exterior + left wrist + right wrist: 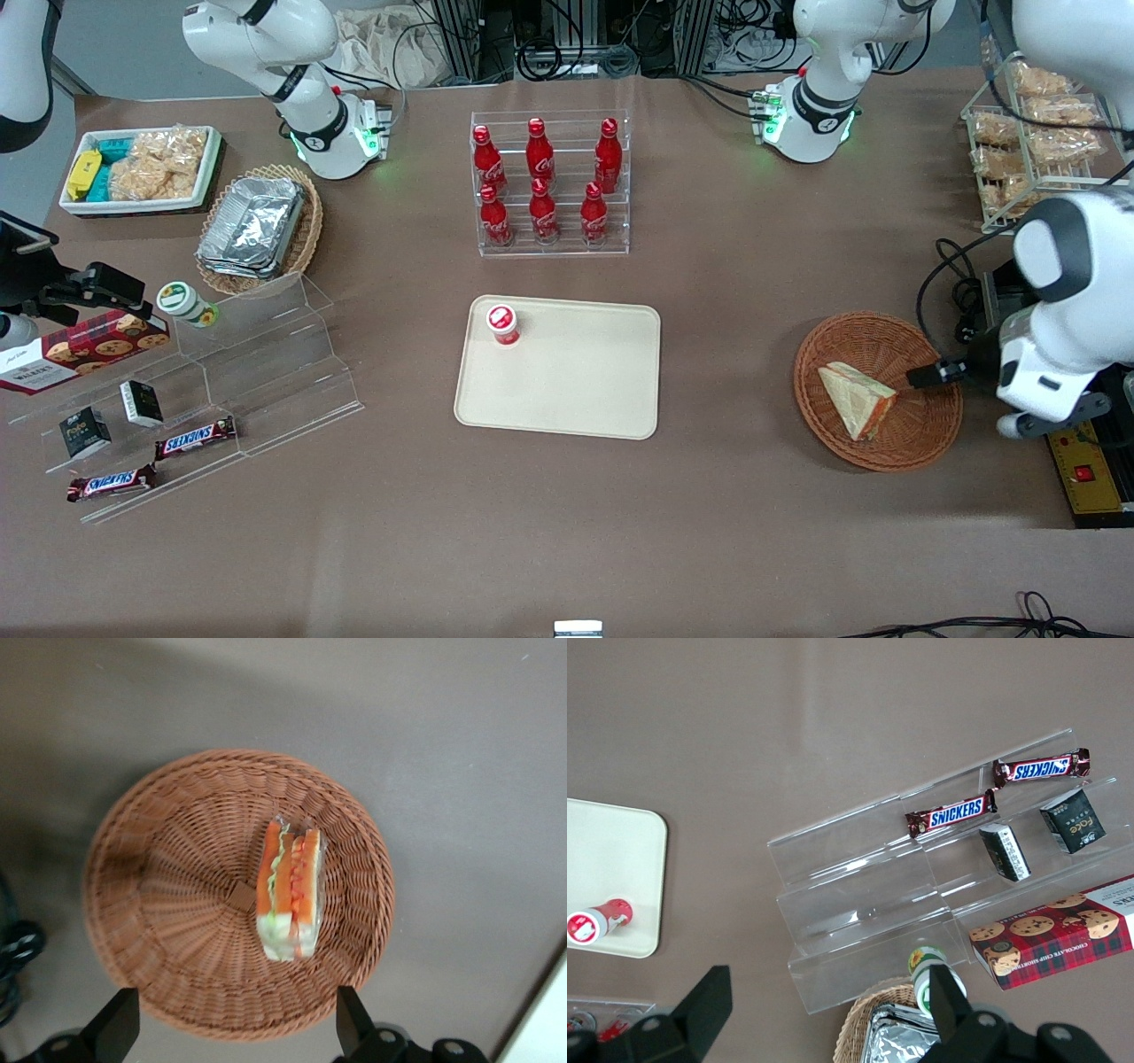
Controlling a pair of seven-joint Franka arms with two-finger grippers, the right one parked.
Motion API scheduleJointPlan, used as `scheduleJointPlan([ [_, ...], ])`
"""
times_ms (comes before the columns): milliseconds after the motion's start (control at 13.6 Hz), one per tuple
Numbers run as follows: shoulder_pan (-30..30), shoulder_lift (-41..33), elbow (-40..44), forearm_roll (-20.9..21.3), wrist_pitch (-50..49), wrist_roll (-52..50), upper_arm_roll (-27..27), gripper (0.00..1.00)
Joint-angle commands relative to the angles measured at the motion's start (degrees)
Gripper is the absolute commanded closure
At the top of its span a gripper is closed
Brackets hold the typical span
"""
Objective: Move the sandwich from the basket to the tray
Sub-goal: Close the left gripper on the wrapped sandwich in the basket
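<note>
The sandwich [856, 399], a pale triangular wedge with an orange-red filling edge in clear wrap, lies in the round reddish-brown wicker basket [921, 425] toward the working arm's end of the table. In the left wrist view the sandwich [289, 889] shows its filling edge inside the basket [168, 904]. My left gripper [921, 377] hangs over the basket's rim, beside the sandwich; its open, empty fingers [353, 1017] are well above the rim, with the gripper [232, 1023] apart from the sandwich. The cream-beige tray [576, 381] lies mid-table.
A small red-capped bottle [502, 323] stands on the tray's corner. A clear rack of red cola bottles [549, 182] stands farther from the camera. A wire rack of bagged snacks [1028, 133] and a yellow box [1085, 470] flank the working arm. Clear display steps [221, 372] hold snacks.
</note>
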Motion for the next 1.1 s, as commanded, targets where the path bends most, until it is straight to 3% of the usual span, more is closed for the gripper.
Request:
scheduleJointPlan([
  [0,-1.24,3.58,-0.50,-1.18,4.94,-0.81,0.03,0.00],
  [514,-3.35,10.36,-4.28,-0.75,15.85,-0.55,-0.15,0.00],
  [661,-3.62,10.89,-4.28,-0.65,16.13,-0.55,-0.15,0.18],
  [881,-3.62,10.28,-4.28,-0.57,15.51,-0.11,-0.15,0.63],
  [1028,-3.70,9.31,-3.84,-0.13,14.99,-0.29,-0.06,0.82],
])
